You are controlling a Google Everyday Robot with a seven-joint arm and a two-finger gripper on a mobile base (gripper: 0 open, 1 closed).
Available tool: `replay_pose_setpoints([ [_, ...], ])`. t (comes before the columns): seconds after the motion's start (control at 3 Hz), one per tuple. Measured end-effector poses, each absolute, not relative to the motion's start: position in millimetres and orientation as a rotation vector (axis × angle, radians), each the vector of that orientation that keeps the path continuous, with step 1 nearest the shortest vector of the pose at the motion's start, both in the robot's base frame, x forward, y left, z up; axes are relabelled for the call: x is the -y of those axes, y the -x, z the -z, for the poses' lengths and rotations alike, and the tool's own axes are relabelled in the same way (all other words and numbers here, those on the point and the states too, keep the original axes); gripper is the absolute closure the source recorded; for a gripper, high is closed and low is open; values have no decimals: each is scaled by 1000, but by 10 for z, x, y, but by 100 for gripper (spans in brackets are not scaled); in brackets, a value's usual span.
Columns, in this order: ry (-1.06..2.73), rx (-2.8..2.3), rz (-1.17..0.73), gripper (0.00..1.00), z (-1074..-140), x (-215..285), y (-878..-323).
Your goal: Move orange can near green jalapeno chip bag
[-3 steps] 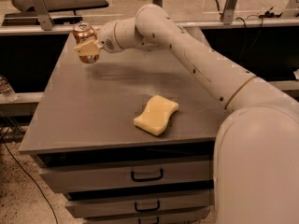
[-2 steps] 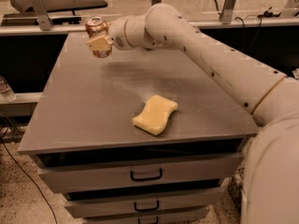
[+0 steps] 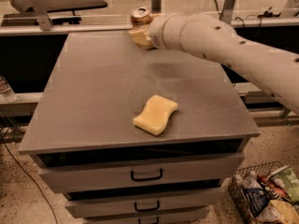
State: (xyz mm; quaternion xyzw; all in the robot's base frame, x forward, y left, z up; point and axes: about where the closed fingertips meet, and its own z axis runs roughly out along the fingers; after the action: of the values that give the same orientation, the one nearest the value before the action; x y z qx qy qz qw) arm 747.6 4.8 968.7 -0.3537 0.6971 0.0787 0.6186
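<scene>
The orange can (image 3: 140,16) shows its silver top and copper side above the back edge of the grey table (image 3: 93,92). My gripper (image 3: 138,31) is shut on the can and holds it in the air; its tan fingers (image 3: 137,36) wrap the can's lower part. My white arm reaches in from the right across the table's back right corner. No green jalapeno chip bag shows on the table; it is hidden or out of view.
A pale yellow wavy-edged sponge (image 3: 156,114) lies on the table near the front middle. Drawers (image 3: 145,174) sit under the tabletop. A wire basket (image 3: 266,195) of snack packs stands on the floor at the lower right. A railing runs behind the table.
My gripper has carried the orange can to the right along the table's back edge, from the back left corner toward the back middle. The sponge has not moved.
</scene>
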Motion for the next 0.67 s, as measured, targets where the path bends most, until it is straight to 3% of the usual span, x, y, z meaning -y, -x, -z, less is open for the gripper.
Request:
replay_pose_setpoints([
  [0.33,729,-1576,-124,100,-9791,245,-7551],
  [0.67,732,-1572,-128,100,-9803,213,-7548],
])
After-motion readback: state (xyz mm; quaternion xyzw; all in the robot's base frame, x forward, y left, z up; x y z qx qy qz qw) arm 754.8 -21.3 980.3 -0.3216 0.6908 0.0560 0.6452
